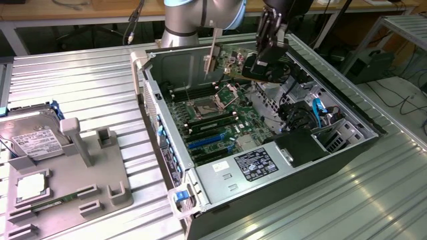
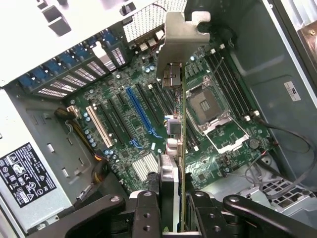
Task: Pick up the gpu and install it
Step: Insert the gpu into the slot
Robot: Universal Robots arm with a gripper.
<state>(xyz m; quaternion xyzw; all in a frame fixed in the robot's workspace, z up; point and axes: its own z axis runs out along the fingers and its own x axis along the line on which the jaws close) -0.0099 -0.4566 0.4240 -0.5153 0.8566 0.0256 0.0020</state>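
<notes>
One open computer case point(image 1: 175, 64), two cameras.
Exterior view: high and well back from the case, looking obliquely down into it. Wrist view: close above, behind the gripper point(image 2: 173, 198), facing in. Both show its motherboard point(image 1: 220, 122).

- gpu point(image 2: 176, 126): plain silver metal bracket point(image 2: 181, 39) catching light, thin bare circuit board.
- gripper point(image 2: 173, 203): matt black, bolted metal look.
- computer case point(image 1: 173, 62): smooth grey sheet metal.
- table point(image 1: 80, 70): ribbed metal, bright sheen.
</notes>
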